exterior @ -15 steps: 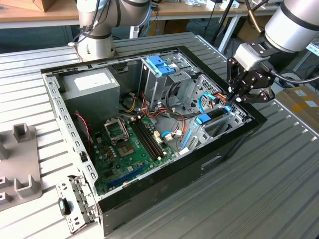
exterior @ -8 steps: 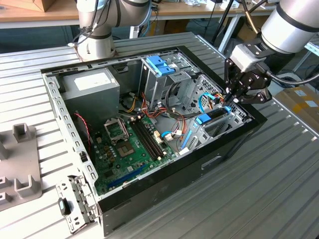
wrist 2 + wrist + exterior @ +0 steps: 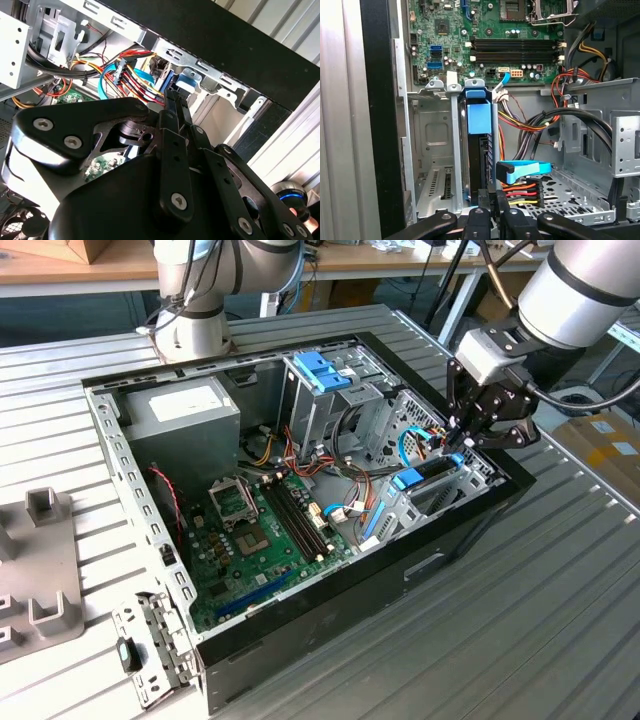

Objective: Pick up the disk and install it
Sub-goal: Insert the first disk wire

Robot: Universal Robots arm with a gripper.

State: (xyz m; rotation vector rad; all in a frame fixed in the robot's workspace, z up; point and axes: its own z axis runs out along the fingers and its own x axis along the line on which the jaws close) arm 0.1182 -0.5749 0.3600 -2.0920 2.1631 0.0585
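At the right of the exterior view, the claw (image 3: 458,443) is clamped on the disk's (image 3: 432,474) rear end; the disk stands on edge in the computer case's (image 3: 330,625) bay beside the side wall.

Computer case (image 3: 470,530) black outside, bare grey metal inside; motherboard (image 3: 250,550) green with black memory slots; disk (image 3: 479,145) dark with a blue plastic frame; gripper (image 3: 462,436) black, arm (image 3: 575,285) silver-grey with a black band; power supply box (image 3: 185,420) grey under a white label; cable bundle (image 3: 530,122) red, yellow, orange and black; flat data cable (image 3: 522,170) light blue; table (image 3: 560,620) ribbed silver aluminium
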